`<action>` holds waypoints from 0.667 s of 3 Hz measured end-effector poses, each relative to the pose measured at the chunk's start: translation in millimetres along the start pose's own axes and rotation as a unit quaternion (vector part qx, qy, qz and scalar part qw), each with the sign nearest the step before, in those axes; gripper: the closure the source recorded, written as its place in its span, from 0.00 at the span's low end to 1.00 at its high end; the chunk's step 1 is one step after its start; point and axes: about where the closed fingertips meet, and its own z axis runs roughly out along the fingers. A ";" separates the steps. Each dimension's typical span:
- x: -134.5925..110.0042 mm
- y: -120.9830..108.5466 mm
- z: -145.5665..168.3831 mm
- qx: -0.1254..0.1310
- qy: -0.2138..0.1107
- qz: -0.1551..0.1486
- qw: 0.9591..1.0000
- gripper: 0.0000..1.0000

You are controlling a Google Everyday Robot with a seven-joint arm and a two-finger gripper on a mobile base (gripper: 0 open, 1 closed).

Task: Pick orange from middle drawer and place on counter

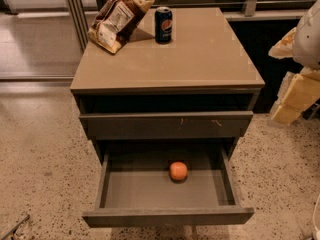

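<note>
In the pulled-out middle drawer [165,216], the orange [178,170] rests on the grey floor, toward the back. On the counter [200,59], rear left: upright Pepsi can [163,25], snack bag [119,18] just beside it. The gripper [295,100] hangs at the right edge, well apart from the orange; it is mostly open; whether it is closing cannot be told.

The can [163,25] on the counter [200,59] carried a round red, white and blue emblem that looked like the Pepsi mark; its letters could not be read. The bag [119,18] beside it had a pale label with dark print, too small to read. The gripper [295,99] hung at the right edge, off the counter.
</note>
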 end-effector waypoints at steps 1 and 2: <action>-3.3 -0.3 27.6 -0.001 -0.021 0.008 1.000 0.42; -7.0 1.0 81.4 -0.012 -0.040 0.017 0.999 0.66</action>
